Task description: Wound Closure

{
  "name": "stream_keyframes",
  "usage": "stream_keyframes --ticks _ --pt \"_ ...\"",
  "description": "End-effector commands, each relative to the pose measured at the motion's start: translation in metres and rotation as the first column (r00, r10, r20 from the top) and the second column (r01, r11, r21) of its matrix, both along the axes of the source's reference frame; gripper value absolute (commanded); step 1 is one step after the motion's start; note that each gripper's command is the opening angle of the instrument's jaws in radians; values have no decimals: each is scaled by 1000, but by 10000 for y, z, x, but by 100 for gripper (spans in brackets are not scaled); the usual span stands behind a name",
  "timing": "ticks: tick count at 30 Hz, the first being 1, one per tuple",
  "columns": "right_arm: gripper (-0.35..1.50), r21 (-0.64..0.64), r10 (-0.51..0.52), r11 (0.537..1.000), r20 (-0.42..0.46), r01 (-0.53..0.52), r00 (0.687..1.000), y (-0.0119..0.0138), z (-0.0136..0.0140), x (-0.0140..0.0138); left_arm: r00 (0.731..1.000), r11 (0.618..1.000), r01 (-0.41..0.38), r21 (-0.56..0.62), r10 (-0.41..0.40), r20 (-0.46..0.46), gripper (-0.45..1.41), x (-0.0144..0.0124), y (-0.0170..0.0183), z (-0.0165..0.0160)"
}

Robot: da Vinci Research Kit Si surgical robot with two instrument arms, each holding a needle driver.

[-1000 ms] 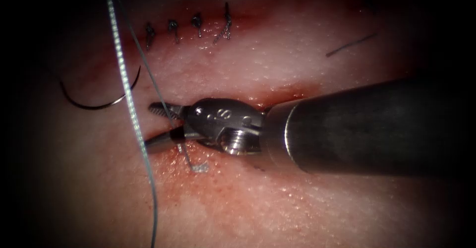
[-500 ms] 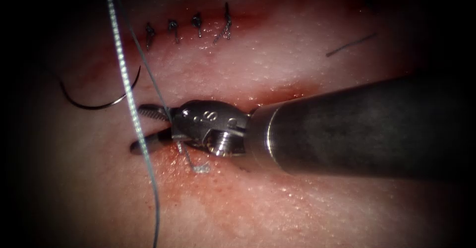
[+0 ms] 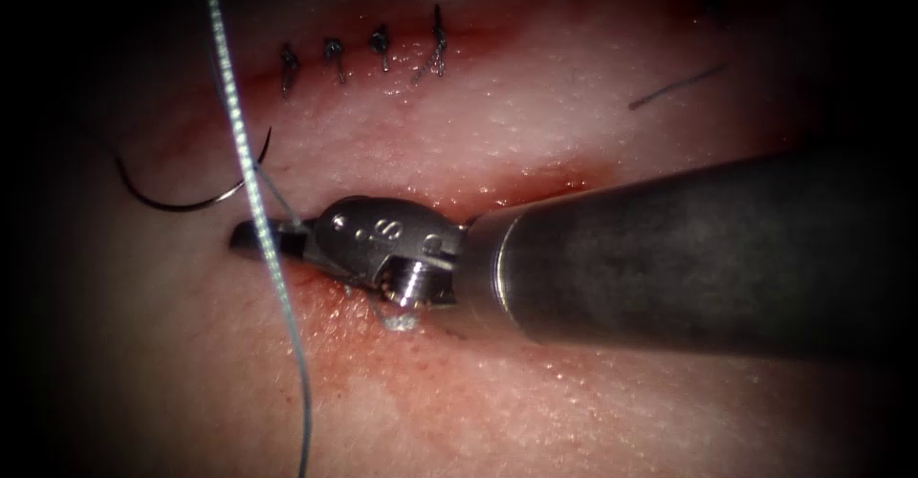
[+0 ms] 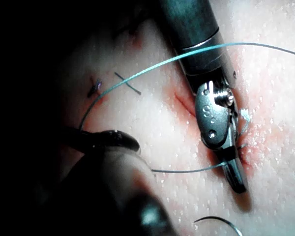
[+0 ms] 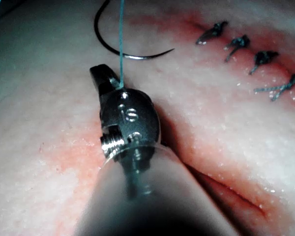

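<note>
My right tool (image 3: 251, 235) reaches in from the right over the tissue (image 3: 574, 124), its jaws shut on the thin thread (image 3: 277, 196) near the left end of the open cut (image 3: 521, 189). The same tool (image 5: 99, 73) shows the thread (image 5: 122, 44) rising straight from its closed jaws. The curved needle (image 3: 182, 203) lies loose on the tissue left of the cut, held by neither tool and not in the tissue. My left tool (image 4: 110, 141) is dark and close, and the thread (image 4: 152, 66) arcs to its shut tip.
Several knotted stitches (image 3: 382, 46) close a separate cut farther back. A short cut thread end (image 3: 674, 86) lies at the upper right. A pale thread tail (image 3: 394, 323) sits in red fluid just below the right tool's wrist. A thicker thread strand (image 3: 251, 182) crosses top to bottom.
The right tool slid left along the cut, and its jaws, open around the thin thread a second ago, have closed on it. The needle has not moved.
</note>
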State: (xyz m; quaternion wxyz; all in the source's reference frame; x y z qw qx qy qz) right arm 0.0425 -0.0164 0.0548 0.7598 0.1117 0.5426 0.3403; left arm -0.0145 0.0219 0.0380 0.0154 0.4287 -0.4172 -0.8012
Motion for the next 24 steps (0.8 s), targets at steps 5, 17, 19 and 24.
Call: stream_keyframes --ticks 5,17,19,24 --pt "67 4 -13 1000 -38 13 999 2 -10 -19 1000 1000 -3 2 3 3 -45 -5 -6 1" --pt "143 -40 -150 988 39 152 988 16 -47 -121 996 1000 -11 13 10 84 -45 -18 -18 -39" --pt "133 -87 -192 976 86 199 978 24 -54 -140 992 999 -32 30 28 120 -45 -28 -23 -47" --pt "133 -116 -178 972 199 203 964 53 -71 -184 969 993 -82 87 59 241 -45 -56 -38 -60"
